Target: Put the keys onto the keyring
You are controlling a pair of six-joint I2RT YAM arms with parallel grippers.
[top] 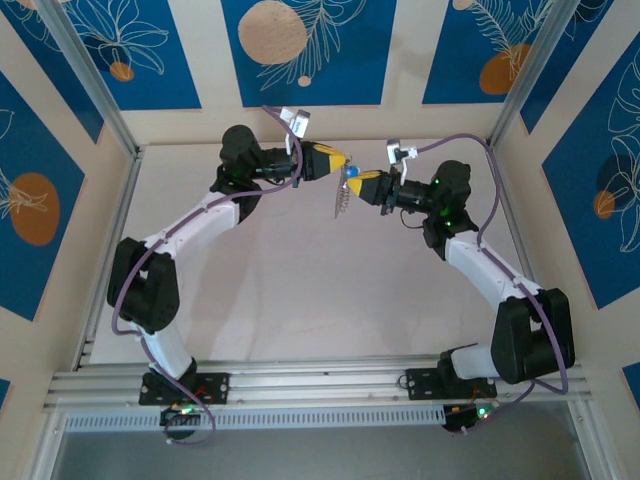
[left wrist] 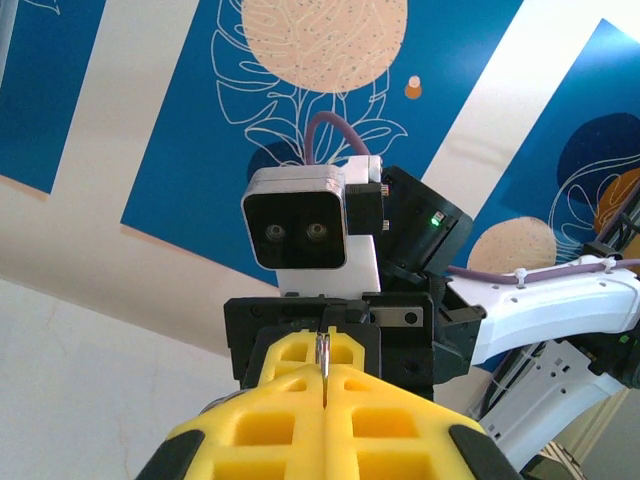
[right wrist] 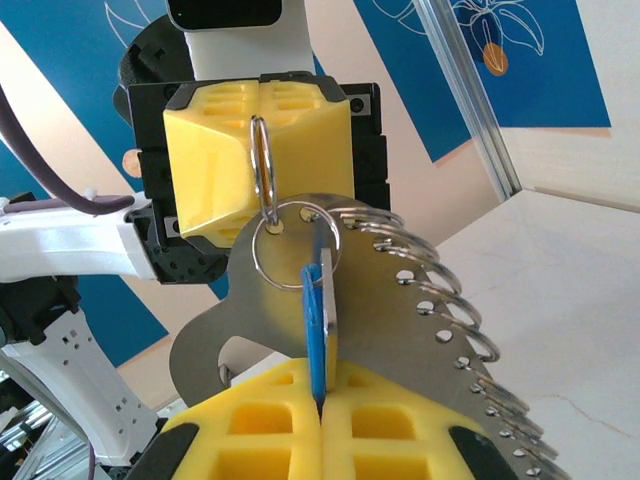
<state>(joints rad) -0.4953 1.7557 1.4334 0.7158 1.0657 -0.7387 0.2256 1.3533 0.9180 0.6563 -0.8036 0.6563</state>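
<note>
Over the table's far edge (top: 190, 150), left gripper (right wrist: 258, 100) pinches keyring (right wrist: 400, 340), right gripper (right wrist: 322, 405) clamps key (right wrist: 316, 310); threading now needs fine alignment.

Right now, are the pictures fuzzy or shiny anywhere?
Right wrist view: the blue key is sharp, the keyring glints. Left wrist view: the left claw is evenly lit, no glare. Top view: even light across the table.

Bright, even, diffuse light fills all three views, casting only faint soft shadows on the pale counter (top: 320, 300) and a mild sheen on the metal keyring (right wrist: 400, 335), while the overhead view is slightly soft and the wrist views are crisp up close.
</note>
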